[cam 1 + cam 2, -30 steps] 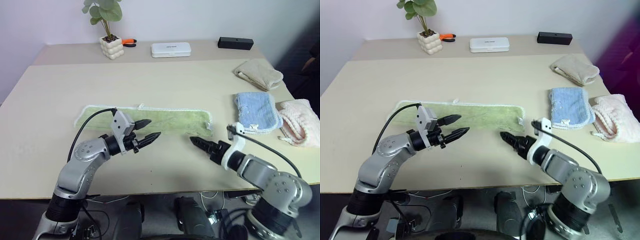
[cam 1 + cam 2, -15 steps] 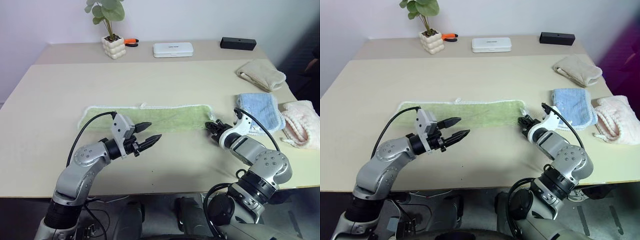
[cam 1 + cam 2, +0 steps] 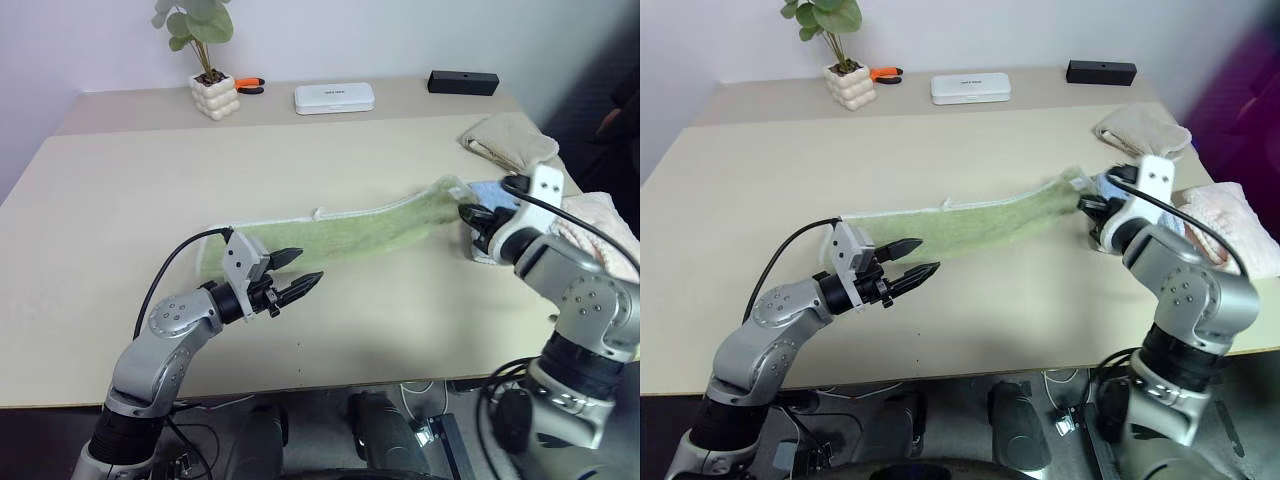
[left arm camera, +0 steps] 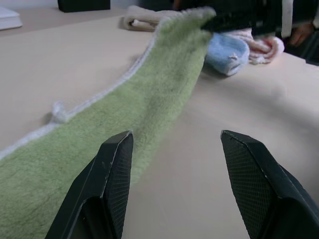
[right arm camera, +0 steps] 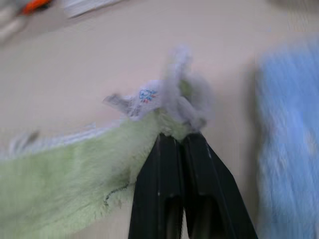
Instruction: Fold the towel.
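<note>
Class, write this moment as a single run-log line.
right claw: shut on towel end, lifted | left claw: open, holding nothing | fold: not yet made

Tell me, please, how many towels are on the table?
4: the light green terry-cloth towel stretched mid-table, a beige folded towel far right, a light blue towel beside the green one's lifted end, a pink towel at the right edge.

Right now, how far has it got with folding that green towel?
Partly done, it seems: the towel already lies as a long narrow strip, apparently folded once lengthwise. In hand: the right claw is shut on one end, lifted off the table. Left: carrying that end across to the other; the left claw is open near the other end, holding nothing.
</note>
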